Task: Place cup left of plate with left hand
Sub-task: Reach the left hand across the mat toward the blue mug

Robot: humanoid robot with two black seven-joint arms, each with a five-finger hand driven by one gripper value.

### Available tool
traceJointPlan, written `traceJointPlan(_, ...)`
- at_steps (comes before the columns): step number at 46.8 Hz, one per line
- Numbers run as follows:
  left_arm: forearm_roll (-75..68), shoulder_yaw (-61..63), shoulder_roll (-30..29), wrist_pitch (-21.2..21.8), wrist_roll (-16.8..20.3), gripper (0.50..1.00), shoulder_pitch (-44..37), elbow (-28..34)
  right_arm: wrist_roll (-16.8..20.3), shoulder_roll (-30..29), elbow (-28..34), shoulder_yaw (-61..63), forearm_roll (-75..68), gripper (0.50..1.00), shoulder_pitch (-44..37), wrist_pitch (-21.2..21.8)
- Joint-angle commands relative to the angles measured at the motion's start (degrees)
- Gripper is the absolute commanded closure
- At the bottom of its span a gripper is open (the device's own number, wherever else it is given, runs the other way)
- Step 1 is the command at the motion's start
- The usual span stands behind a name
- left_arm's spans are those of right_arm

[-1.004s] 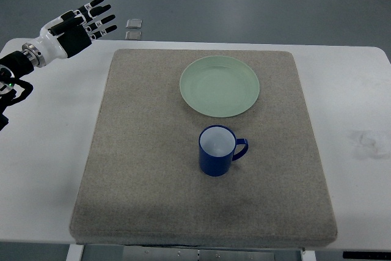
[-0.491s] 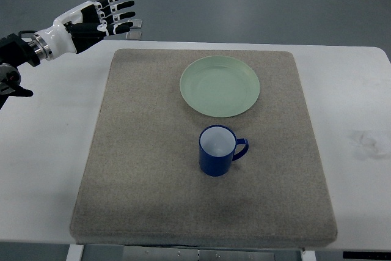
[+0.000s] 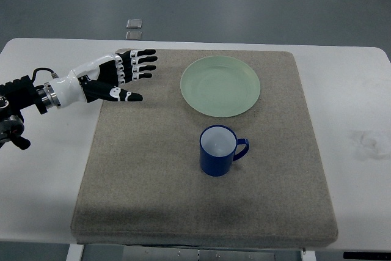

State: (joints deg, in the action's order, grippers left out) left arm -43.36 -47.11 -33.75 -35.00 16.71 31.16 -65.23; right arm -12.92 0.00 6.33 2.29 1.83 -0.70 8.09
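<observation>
Left hand (image 3: 116, 77) over mat's (image 3: 153, 212) far-left corner, fingers spread wide, holding nothing. Cup (image 3: 217, 150) mid-mat, upright, just near-side of plate (image 3: 220, 85).

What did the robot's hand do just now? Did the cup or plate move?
The left hand swung in from the table's far left corner, coming nearer and to the right, so it now hovers over the left edge of the grey mat. Its fingers are spread as before, holding nothing. The blue cup and the green plate stayed where they were, the cup in front of the plate.
</observation>
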Motion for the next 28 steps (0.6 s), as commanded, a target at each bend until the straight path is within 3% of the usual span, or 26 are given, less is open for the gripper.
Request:
traceJointPlan(1, -1.90, 0.35, 0.27, 0.00, 2.01, 0.501, -2.59, -1.38, 0.00, 0.00, 0.00, 0.00, 0.02, 0.568, 0.00, 0.00)
traceJointPlan(10, -7.61, 0.44, 3.42, 0.00, 5.70, 0.501, -5.85, -2.53, 0.00, 0.00, 0.00, 0.00, 0.02, 0.568, 0.00, 0.00)
traceJointPlan(28, -17.10, 0.88, 14.77, 0.00, 6.41, 0.501, -6.03, 0.37, 0.00, 0.00, 0.00, 0.00, 0.02, 0.568, 0.00, 0.00)
